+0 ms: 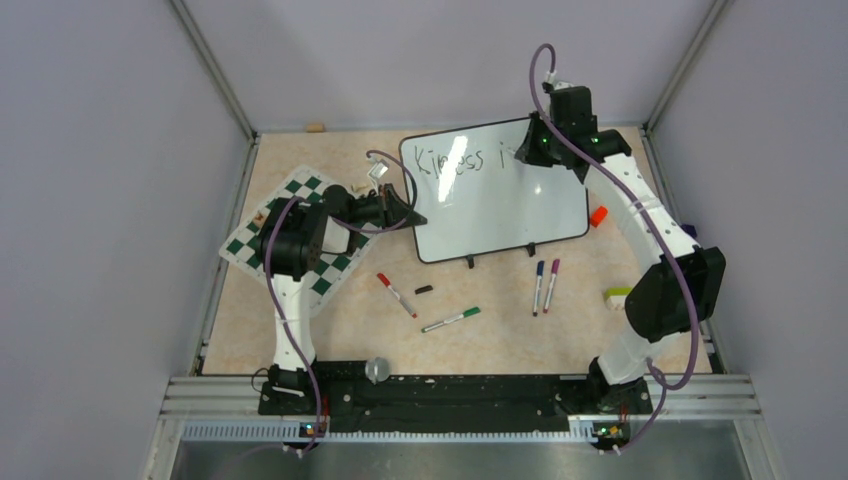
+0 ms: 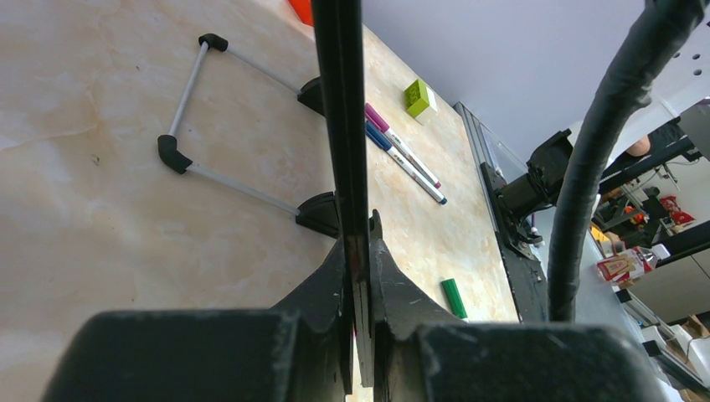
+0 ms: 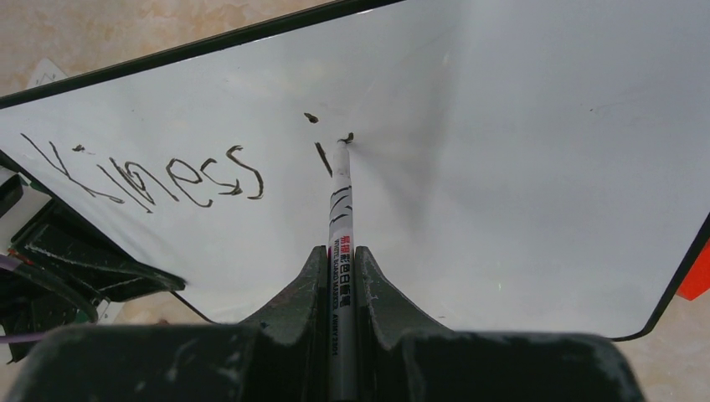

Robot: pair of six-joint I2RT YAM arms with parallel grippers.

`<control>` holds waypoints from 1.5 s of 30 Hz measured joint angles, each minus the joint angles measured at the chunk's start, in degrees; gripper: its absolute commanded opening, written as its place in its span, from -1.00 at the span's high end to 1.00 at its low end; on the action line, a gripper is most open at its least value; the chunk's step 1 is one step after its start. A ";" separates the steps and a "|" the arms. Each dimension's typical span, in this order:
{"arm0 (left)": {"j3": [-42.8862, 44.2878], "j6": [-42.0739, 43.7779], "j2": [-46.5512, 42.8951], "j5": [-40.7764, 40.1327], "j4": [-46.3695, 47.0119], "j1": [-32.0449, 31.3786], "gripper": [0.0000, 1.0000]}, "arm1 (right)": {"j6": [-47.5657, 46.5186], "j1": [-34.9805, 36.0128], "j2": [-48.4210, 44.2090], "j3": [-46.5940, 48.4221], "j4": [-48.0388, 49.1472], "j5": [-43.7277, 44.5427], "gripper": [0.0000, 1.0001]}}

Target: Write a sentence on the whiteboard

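both jaws are closed down. your right gripper (image 3: pixel 339 260) pinches a marker (image 3: pixel 339 201) along its length, tip touching the board (image 3: pixel 519 167) just right of the "i", so it is placed for the next stroke. your left gripper (image 2: pixel 360 243) clamps the board's black edge, likely to stop it sliding under pen pressure. board stands tilted at the far side of the table (image 1: pixel 500 340), between the arms. writing (image 3: pixel 151 180) reads roughly "kiness i", one line only; judged partway. spare markers (image 1: pixel 538 288) lie in front, well apart from the board.
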 measured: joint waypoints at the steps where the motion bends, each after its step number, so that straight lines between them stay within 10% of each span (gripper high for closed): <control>1: 0.00 0.00 0.00 0.00 0.00 0.00 1.00 | 0.00 0.00 0.00 0.00 -0.02 -0.28 1.00; 45: -0.24 0.02 0.00 -0.28 0.04 0.00 1.00 | 0.00 0.00 -2.38 -5.42 -2.16 0.61 1.00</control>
